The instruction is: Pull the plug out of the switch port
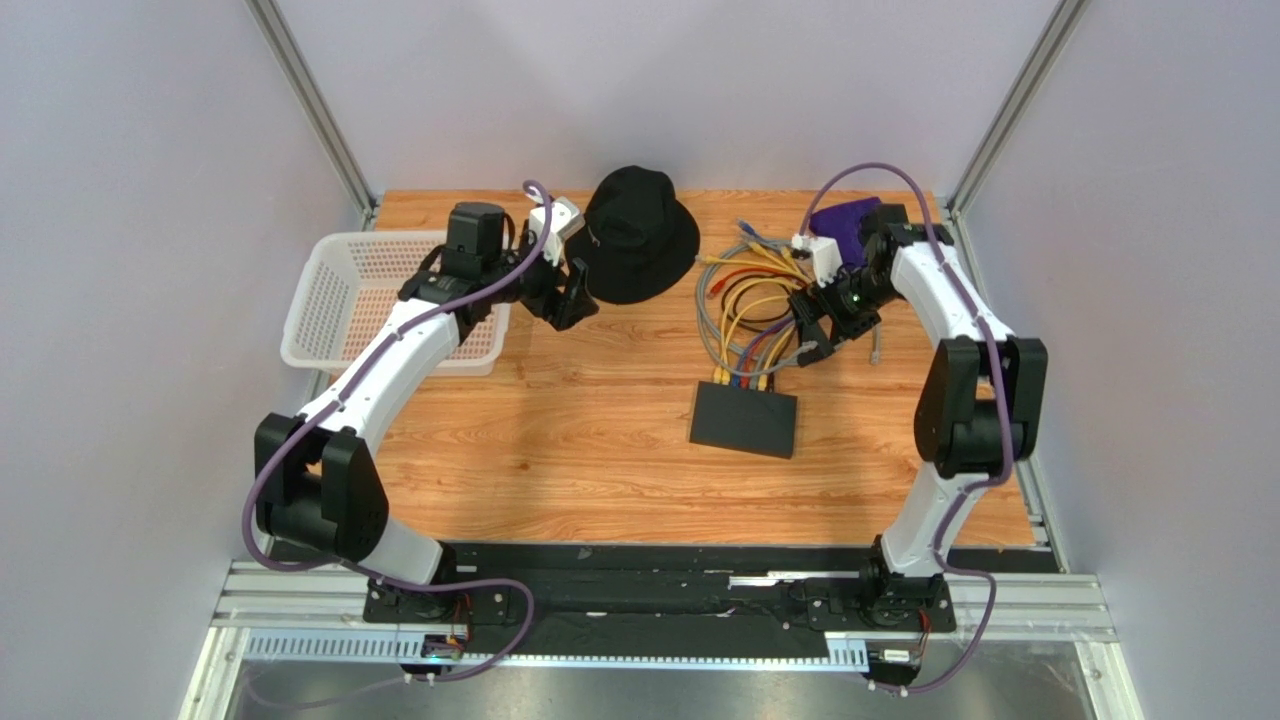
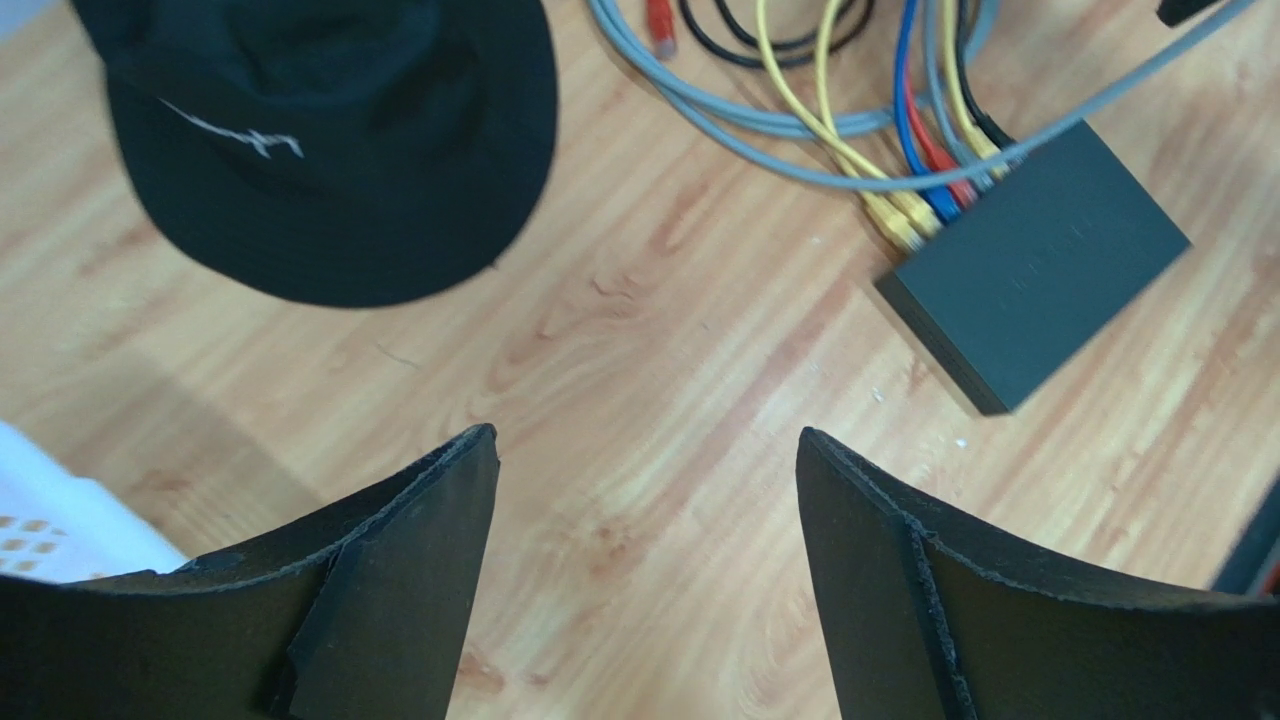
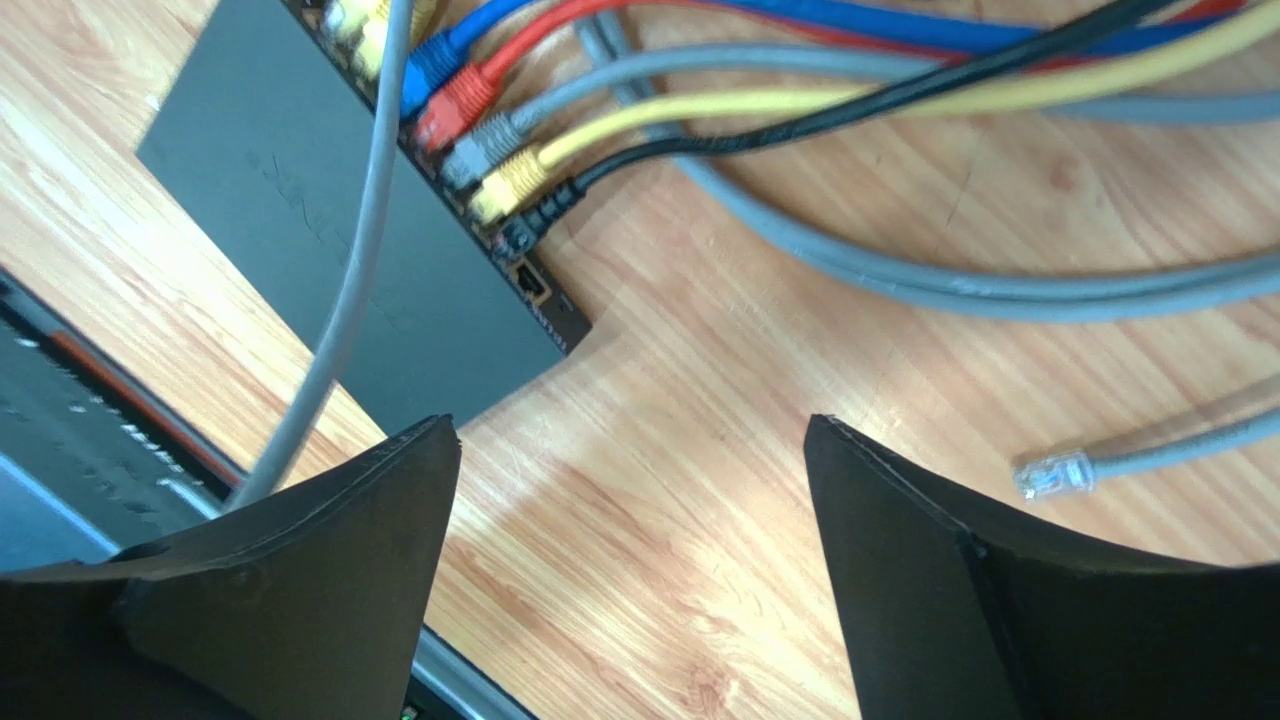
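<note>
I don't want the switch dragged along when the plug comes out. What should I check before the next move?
1. Right jaws open and empty: ok.
2. Plugs seated in the switch: ok, a coloured row sits in its ports.
3. Right jaws lined up on a plug: not ok, they hang over bare table off the switch's corner.
4. Left jaws bracing the switch: not ok, open, off it, near the hat.
5. Which plug to pull: cannot tell.
</note>
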Robot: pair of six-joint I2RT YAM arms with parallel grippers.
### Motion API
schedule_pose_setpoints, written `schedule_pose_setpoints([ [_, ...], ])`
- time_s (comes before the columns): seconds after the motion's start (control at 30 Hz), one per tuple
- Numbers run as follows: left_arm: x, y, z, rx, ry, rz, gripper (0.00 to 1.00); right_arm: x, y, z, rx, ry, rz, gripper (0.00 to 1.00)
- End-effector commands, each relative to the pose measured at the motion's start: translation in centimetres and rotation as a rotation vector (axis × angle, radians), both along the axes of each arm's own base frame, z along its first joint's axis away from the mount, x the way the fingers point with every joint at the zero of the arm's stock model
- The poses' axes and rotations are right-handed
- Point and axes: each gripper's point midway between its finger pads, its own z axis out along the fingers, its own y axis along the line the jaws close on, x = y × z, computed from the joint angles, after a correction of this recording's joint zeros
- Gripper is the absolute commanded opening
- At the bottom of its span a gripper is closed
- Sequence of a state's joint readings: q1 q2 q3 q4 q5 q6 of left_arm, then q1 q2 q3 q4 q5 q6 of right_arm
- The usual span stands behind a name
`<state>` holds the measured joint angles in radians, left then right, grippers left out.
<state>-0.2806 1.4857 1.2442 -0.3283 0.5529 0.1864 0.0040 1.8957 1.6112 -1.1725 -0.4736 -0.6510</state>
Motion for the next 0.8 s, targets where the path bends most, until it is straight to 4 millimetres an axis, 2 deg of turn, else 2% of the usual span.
schedule_pose_setpoints([
  [0.0,-1.9,-0.4,1.8,-0.021,0.01,-0.069,0.81,2.4,-0.2,3.6,-0.052,-0.342,-0.022,0.82],
  [0.03,-2.0,-0.3,2.0,-0.026,0.004,-0.062,0.8,2.7,0.0,4.5,-0.067,-0.407,-0.019,0.82],
  [0.07,-2.1,-0.2,2.0,-0.026,0.004,-0.052,0.8,3.0,1.2,6.7,-0.065,-0.528,0.022,0.82],
  [0.1,-2.4,-0.1,2.2,-0.039,0.011,-0.038,0.8,2.7,1.8,7.0,-0.071,-0.558,0.046,0.83],
  [0.13,-2.4,-0.2,2.3,-0.047,0.014,-0.03,0.8,1.9,2.0,6.1,-0.096,-0.553,0.069,0.84],
  [0.17,-2.5,-0.2,2.3,-0.057,0.017,-0.02,0.8,1.1,2.9,6.4,-0.11,-0.573,0.119,0.84],
  [0.2,-2.8,-0.2,1.8,-0.077,0.049,0.001,0.8,0.7,2.9,6.0,-0.142,-0.582,0.177,0.84],
  [0.27,-2.1,-0.2,1.8,-0.13,0.052,0.067,0.8,-1.0,2.4,4.6,-0.189,-0.557,0.249,0.85],
  [0.3,-2.4,0.0,0.3,-0.139,0.083,0.096,0.8,-1.5,2.1,4.0,-0.214,-0.565,0.316,0.86],
  [0.33,-1.7,-0.1,0.3,-0.163,0.062,0.119,0.8,-1.8,1.5,3.3,-0.248,-0.554,0.332,0.87],
  [0.37,-1.5,0.2,-0.4,-0.185,0.1,0.181,0.8,-2.6,0.9,1.9,-0.271,-0.522,0.349,0.88],
  [0.4,-1.2,0.4,-1.2,-0.184,0.132,0.215,0.8,-2.7,0.6,1.4,-0.285,-0.512,0.364,0.88],
  [0.47,-1.4,0.8,-2.3,-0.162,0.201,0.257,0.8,-3.1,0.6,-0.3,-0.258,-0.458,0.372,0.88],
  [0.53,-1.6,0.7,-2.4,-0.14,0.225,0.237,0.8,-3.2,1.5,-1.4,-0.21,-0.436,0.408,0.88],
  [0.57,-1.7,0.4,-1.8,-0.143,0.213,0.204,0.8,-2.9,1.7,-2.5,-0.196,-0.418,0.415,0.88],
  [0.63,-2.2,-0.4,-1.8,-0.163,0.248,0.164,0.8,-2.1,2.7,-3.6,-0.15,-0.392,0.408,0.88],
  [0.7,-2.7,-1.3,-3.3,-0.186,0.33,0.137,0.79,-1.1,3.5,-3.6,-0.11,-0.385,0.4,0.89],
  [0.73,-2.9,-1.5,-4.0,-0.188,0.364,0.135,0.79,-1.1,3.8,-4.4,-0.093,-0.355,0.391,0.88],
  [0.77,-3.1,-1.9,-5.9,-0.177,0.421,0.142,0.78,-1.0,4.0,-4.6,-0.079,-0.342,0.389,0.88],
])
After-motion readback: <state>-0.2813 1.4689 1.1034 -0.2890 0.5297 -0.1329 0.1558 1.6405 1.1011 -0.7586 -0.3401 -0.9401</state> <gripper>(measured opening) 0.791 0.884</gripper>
